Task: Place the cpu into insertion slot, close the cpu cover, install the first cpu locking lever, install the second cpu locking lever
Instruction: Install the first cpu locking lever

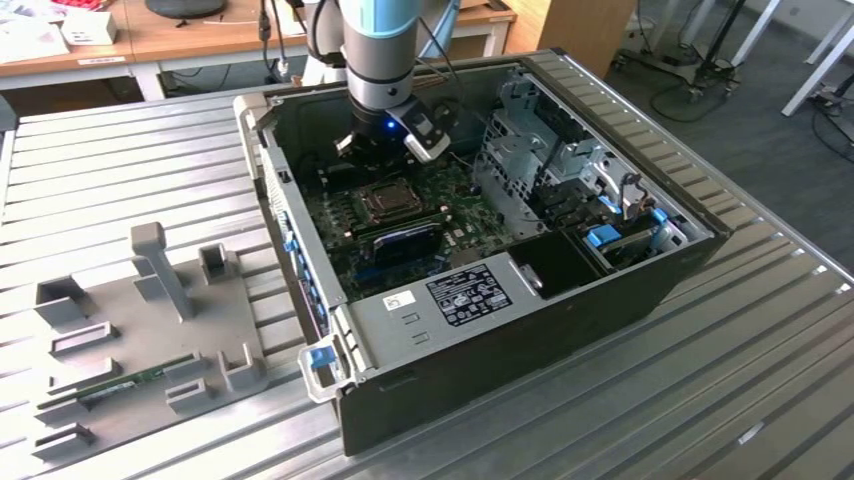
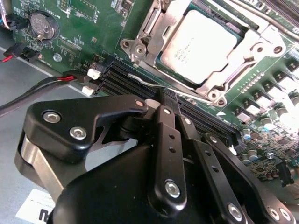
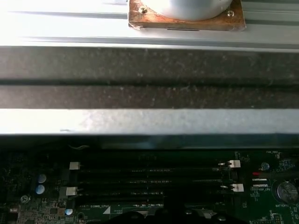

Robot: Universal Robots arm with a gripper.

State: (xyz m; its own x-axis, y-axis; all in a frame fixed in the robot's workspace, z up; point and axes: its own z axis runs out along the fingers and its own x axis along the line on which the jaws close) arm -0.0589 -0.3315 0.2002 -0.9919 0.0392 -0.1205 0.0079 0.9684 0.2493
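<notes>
Obs: cpu point(image 2: 205, 44) sits flat in the insertion slot point(image 2: 162, 59). The cpu cover point(image 2: 264, 39) lies down over its edges. A thin wire locking lever point(image 2: 145, 78) runs along the near side of the socket, not clearly hooked.

Pincer point(image 2: 161, 100) hangs low inside the computer case point(image 1: 601, 300), tip just beside that lever and over the black memory slots point(image 3: 149, 179). Pinching or spread: cannot tell.

Risks (judgement):
- The lever is thin and springy, so a poor hold could let it slip and snap back
- The tip is close to the memory slots and the red-black cables point(image 2: 46, 84), so a sideways drift could snag or scrape them

Surroundings: ribbed metal worktop point(image 1: 747, 380), a grey fixture point(image 1: 147, 330) on the exterior view's left, wooden desks point(image 1: 200, 35) behind, dark floor point(image 1: 747, 90)
</notes>
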